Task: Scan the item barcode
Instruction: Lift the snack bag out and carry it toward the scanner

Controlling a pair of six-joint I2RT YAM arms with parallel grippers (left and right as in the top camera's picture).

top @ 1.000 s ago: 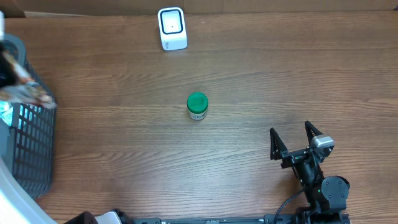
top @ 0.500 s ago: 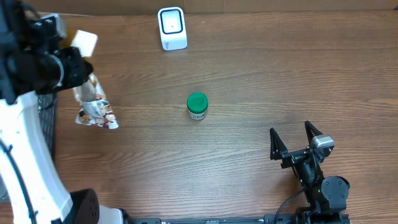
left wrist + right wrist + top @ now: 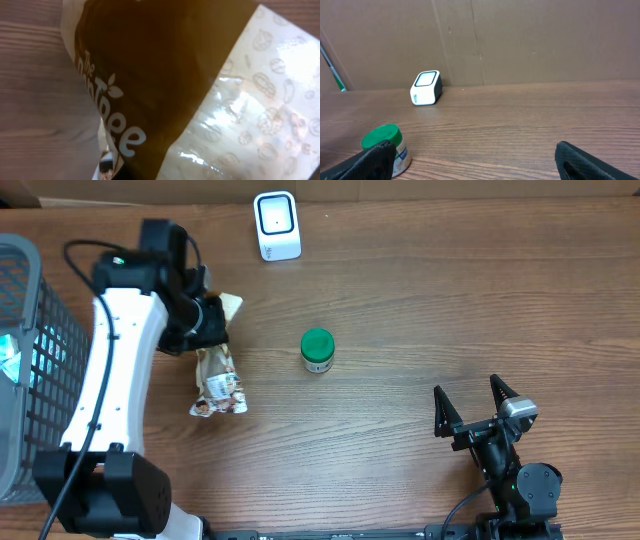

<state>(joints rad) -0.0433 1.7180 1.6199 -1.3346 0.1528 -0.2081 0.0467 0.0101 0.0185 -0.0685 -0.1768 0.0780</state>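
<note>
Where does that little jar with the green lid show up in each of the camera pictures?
Overhead: the small jar with a green lid stands near the picture's middle.
Left wrist: not in it; a brown and cream snack bag fills the picture.
Right wrist: the jar sits in the bottom left corner.
Shared landmark: the white box-shaped scanner, beyond the jar in the overhead and right wrist views.

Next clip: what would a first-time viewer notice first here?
The white left arm, reaching in from the left, its jaws shut on a crinkled snack bag left of centre. Next, the green-lidded jar standing alone mid-table, and the white barcode scanner at the far edge.
</note>
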